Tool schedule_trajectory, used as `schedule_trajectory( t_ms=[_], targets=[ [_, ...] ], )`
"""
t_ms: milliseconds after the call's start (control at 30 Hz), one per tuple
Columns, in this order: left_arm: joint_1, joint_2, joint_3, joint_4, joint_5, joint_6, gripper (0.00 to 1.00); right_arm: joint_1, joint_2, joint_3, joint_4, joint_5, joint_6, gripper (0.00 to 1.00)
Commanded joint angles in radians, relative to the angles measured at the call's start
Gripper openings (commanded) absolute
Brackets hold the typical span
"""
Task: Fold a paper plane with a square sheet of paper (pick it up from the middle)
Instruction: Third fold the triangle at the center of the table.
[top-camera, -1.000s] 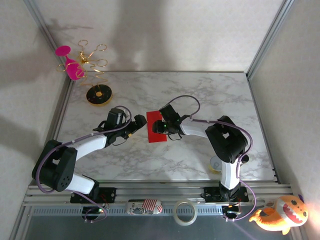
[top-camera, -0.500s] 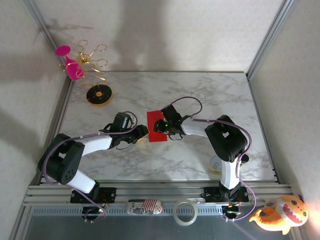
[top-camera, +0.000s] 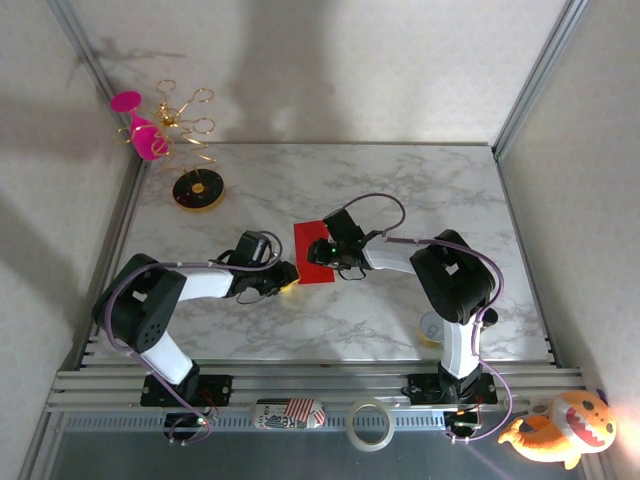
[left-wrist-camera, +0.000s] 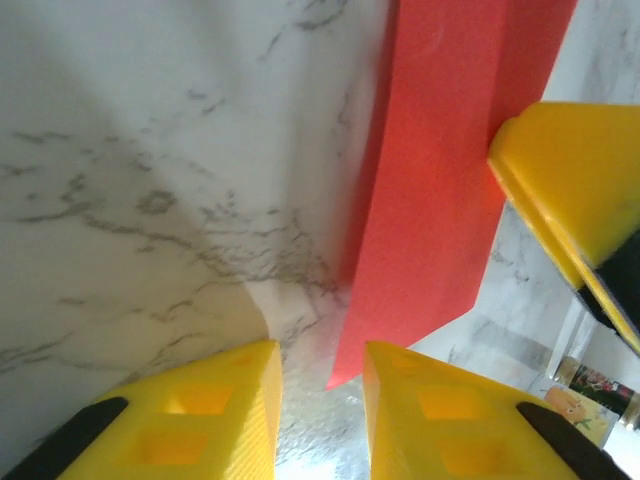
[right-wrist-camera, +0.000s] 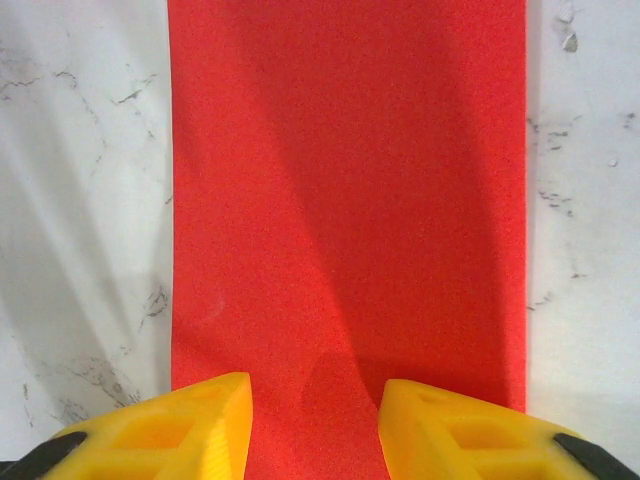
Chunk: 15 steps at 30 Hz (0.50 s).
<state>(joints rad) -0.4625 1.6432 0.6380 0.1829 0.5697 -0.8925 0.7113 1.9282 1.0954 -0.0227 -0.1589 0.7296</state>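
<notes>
Paper: the square sheet of paper (top-camera: 308, 245), creased down to a narrow strip, lying mid-worktop (top-camera: 400, 190), long axis running away from the arm bases.
Left claw (left-wrist-camera: 322, 372): right at the near-left corner, which pokes into its narrow gap. Can't tell if it's pinched.
Right claw (right-wrist-camera: 315, 425): fingers apart over the strip, reaching in from the right, holding nothing.
Nearer arm: left — that corner's basically its.

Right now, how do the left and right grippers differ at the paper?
The left gripper sits at a corner of the paper, mostly over bare table; the right gripper has both fingertips over the paper. The left jaws stand narrower than the right's. Both have yellow fingers, sit low at the paper, jaws apart.
</notes>
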Motion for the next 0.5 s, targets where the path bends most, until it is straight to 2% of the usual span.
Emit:
schedule_trajectory(
  t_ms=[0,467],
  targets=[
    [-0.008,0.031,0.045,-0.008,0.015,0.027,0.26,-0.008,0.063,-0.042,-0.105,0.015,0.005,0.42],
    [-0.008,0.05,0.09,0.008,0.038,0.023,0.24,-0.012,0.069,-0.039,-0.109,-0.007,0.003,0.41]
  ],
)
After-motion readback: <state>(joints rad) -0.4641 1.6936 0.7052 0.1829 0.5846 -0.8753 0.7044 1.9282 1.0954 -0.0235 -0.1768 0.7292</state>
